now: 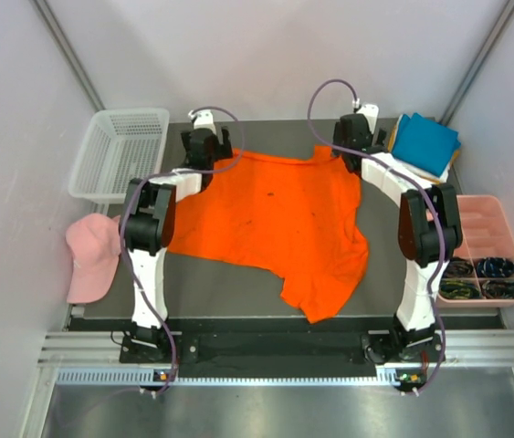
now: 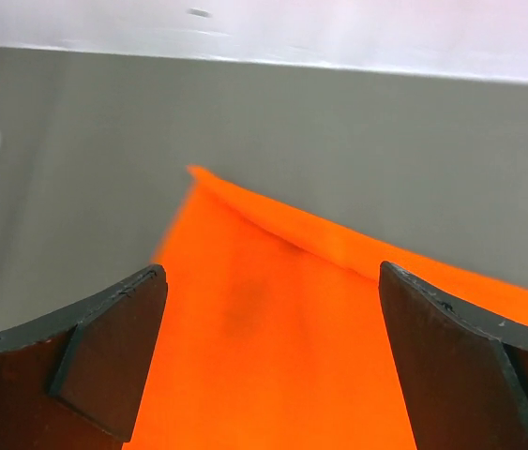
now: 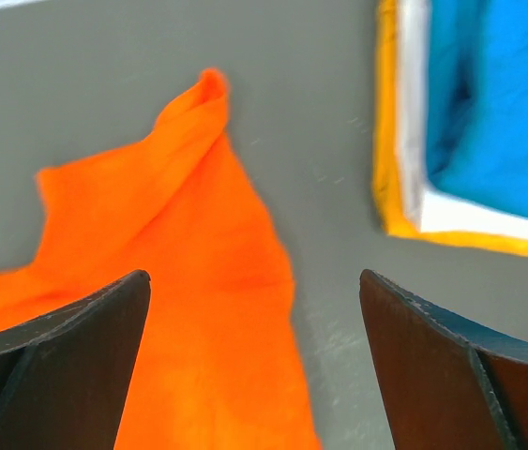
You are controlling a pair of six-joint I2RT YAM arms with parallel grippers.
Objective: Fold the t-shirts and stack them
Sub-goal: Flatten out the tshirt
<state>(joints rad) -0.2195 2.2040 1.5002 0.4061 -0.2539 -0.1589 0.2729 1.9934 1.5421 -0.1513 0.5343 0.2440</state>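
Observation:
A bright orange t-shirt (image 1: 279, 219) lies spread and rumpled in the middle of the table. My left gripper (image 1: 205, 146) is open over its far left corner; the left wrist view shows orange cloth (image 2: 273, 337) between the wide-apart jaws. My right gripper (image 1: 355, 137) is open over the far right corner, with the shirt's edge (image 3: 198, 309) under the left jaw and bare table under the right. A folded stack sits at the far right: teal blue shirt (image 1: 424, 142) on top, white (image 3: 418, 112) and amber yellow (image 3: 387, 122) edges beneath it.
A white mesh basket (image 1: 120, 153) stands at the far left. A pale pink cap (image 1: 91, 257) lies at the left edge. A pink compartment tray (image 1: 485, 251) with dark items sits at the right. Grey walls close in behind.

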